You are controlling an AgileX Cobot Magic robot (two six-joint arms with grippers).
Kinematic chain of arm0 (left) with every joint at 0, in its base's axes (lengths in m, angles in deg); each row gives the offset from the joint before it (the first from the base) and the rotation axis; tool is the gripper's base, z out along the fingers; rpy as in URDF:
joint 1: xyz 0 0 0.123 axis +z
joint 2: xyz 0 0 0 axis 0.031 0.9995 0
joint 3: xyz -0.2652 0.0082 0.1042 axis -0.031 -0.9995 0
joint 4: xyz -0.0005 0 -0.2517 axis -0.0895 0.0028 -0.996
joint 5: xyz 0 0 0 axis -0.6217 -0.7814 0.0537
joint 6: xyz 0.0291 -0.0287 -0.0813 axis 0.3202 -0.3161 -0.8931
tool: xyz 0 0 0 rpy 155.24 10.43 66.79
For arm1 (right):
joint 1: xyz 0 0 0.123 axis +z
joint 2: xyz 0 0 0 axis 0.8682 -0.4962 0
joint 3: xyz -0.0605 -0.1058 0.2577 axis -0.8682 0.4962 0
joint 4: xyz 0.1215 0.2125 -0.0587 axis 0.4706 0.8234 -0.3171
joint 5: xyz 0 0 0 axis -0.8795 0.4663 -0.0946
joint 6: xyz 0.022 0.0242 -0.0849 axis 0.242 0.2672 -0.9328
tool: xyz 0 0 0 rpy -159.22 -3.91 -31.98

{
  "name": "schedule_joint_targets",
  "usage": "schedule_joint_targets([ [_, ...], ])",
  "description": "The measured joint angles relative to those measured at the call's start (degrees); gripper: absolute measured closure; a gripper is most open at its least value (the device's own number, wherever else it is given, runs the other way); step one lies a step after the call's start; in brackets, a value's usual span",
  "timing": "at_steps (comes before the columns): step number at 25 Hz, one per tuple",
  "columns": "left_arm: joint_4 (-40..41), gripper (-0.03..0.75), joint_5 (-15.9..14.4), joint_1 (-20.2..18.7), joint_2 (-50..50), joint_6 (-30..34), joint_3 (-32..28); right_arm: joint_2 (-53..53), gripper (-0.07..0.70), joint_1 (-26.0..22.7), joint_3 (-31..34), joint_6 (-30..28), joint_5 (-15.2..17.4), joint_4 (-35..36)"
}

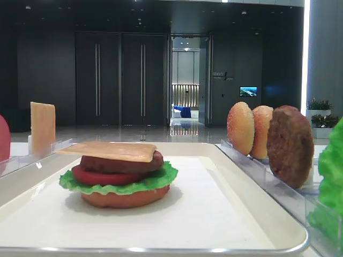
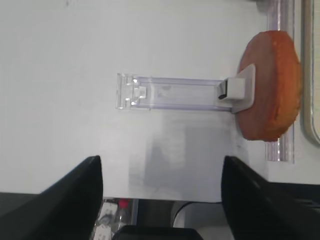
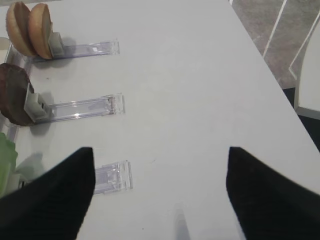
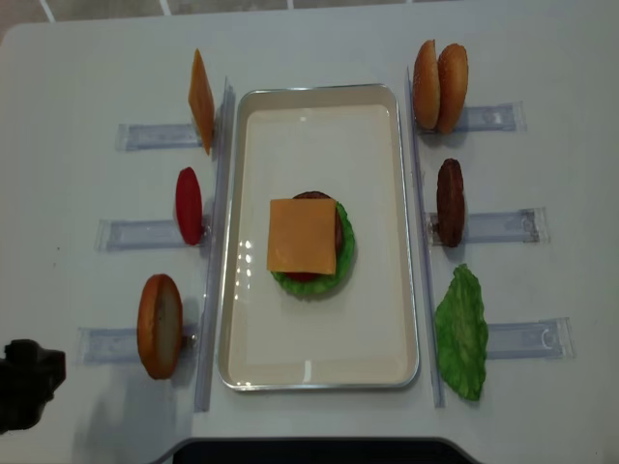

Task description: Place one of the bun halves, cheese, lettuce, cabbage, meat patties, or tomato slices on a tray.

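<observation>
Stack on the tray (image 4: 319, 372) is topped with cheese (image 4: 303, 235) — top bun (image 4: 160, 326) comes next by judgement. It stands on edge right of the tray, at the back. The left claw (image 2: 160, 200) gapes wide, empty. Right claw (image 3: 160, 192) is spread, empty too.

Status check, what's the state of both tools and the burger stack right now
Left tool open, empty. Right tool open, empty. Cheese tops the stack on the tray. Nothing in the way.
</observation>
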Motion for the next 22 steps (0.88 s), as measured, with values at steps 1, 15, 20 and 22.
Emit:
schedule_joint_targets([
  [1, 0.0, 0.156, 0.19, -0.16, -1.54, 0.07, -0.52, 0.0, 0.113, 0.0, 0.0, 0.0, 0.0, 0.0],
  [15, -2.09, 0.157, 0.49, -0.16, -24.13, 4.06, -1.74, 0.0, 0.113, 0.0, 0.0, 0.0, 0.0, 0.0],
  [20, -2.26, 0.157, 0.27, -0.16, -29.74, 4.97, -1.74, 0.0, 0.113, 0.0, 0.0, 0.0, 0.0, 0.0],
  [22, -2.77, 0.157, 0.27, -0.16, -29.74, 5.8, -1.74, 0.0, 0.113, 0.0, 0.0, 0.0, 0.0, 0.0],
])
